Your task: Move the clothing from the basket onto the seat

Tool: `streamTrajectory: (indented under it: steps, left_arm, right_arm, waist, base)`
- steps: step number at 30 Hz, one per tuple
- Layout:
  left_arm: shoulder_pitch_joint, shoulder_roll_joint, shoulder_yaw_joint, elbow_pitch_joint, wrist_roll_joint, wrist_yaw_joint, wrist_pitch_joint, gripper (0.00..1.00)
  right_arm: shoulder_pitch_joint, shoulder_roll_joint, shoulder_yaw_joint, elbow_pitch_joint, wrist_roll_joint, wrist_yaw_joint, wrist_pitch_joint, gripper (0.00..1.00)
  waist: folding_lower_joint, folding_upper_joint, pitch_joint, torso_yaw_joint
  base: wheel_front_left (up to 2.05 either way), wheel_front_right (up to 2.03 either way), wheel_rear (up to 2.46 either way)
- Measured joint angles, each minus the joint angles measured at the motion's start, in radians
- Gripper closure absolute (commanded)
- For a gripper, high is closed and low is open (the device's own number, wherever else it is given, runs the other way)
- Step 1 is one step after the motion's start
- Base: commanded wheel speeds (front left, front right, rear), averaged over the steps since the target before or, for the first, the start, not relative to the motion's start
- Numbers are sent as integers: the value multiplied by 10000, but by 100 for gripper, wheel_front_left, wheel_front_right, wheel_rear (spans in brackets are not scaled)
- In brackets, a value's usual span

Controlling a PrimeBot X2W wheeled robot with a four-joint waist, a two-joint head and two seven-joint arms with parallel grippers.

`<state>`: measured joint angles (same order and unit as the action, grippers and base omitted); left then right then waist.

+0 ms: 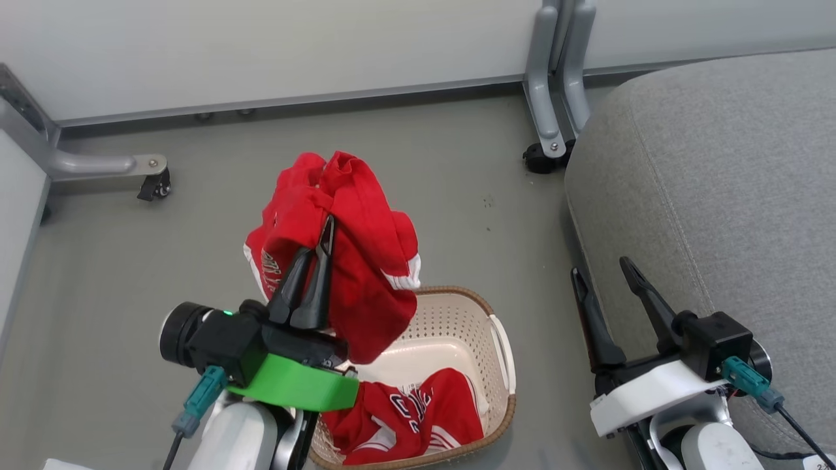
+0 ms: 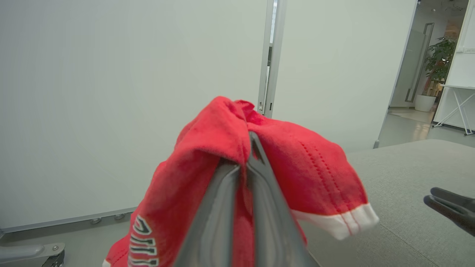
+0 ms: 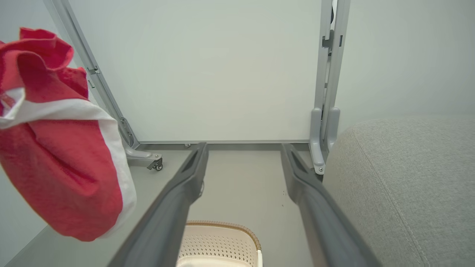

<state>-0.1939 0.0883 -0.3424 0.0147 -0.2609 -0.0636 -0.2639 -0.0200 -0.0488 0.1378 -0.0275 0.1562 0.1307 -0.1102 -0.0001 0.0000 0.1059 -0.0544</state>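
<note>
A red garment (image 1: 353,248) with white trim hangs in the air above the basket (image 1: 498,339), pinched by my shut left gripper (image 1: 326,228). In the left wrist view the fabric (image 2: 297,167) drapes over both closed fingers (image 2: 222,207). A second red piece of clothing (image 1: 411,418) lies inside the cream basket. My right gripper (image 1: 604,271) stands open and empty at the near edge of the grey seat (image 1: 731,170), right of the basket. The right wrist view has the lifted garment (image 3: 63,163) at left, the basket rim (image 3: 222,226) below and the seat (image 3: 408,185) at right.
White partition panels on grey wheeled feet (image 1: 548,111) stand behind, with another foot (image 1: 130,170) at the left. Grey floor (image 1: 470,196) lies open between basket, panels and seat. My right gripper's fingers (image 2: 451,207) show at the right edge of the left wrist view.
</note>
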Motion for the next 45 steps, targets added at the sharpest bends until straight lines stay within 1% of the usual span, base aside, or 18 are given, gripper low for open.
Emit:
streamTrajectory:
  steps: [7, 14, 25, 29, 34, 37, 40, 45]
  left_arm:
    - [640, 69, -79, -337, -305, 19, 222, 100]
    - [930, 109, -169, -554, -447, 36, 387, 100]
    - [912, 244, -198, -706, -510, 36, 472, 100]
    - [889, 282, -211, -706, -550, 36, 485, 100]
    - [836, 318, -286, -685, -569, 29, 487, 100]
    - [746, 336, -359, -679, -581, 10, 512, 100]
    - [662, 336, -470, -660, -581, -33, 520, 100]
    - [491, 309, -639, -629, -581, -73, 575, 100]
  right_arm:
    - [514, -2, 50, -213, 96, 0, 226, 0]
    - [853, -2, 125, -397, 188, 0, 430, 0]
    - [952, -2, 205, -522, 255, 0, 518, 0]
    - [943, -2, 384, -525, 272, 0, 529, 0]
    - [578, -36, 1394, -341, 520, -2, 667, 0]
    - [151, -128, 2247, -113, 830, 0, 723, 0]
    - [-416, -167, 3118, 247, 1200, 0, 644, 0]
    - [-1398, -140, 4203, 1053, 1714, 0, 418, 0]
  waist:
    - [0, 0, -562, -11]
    - [0, 0, -916, -35]
    - [0, 0, -854, -21]
    - [0, 0, -794, -4]
    - [1, 0, -741, 63]
    - [1, 0, -709, 100]
    - [1, 0, -654, 150]
    - [1, 0, -529, 259]
  base:
    - [0, 0, 0]
    - [0, 0, 0]
    - [0, 0, 0]
    - [0, 0, 0]
    - [0, 0, 0]
    - [0, 0, 0]
    - [0, 0, 0]
    - [0, 0, 0]
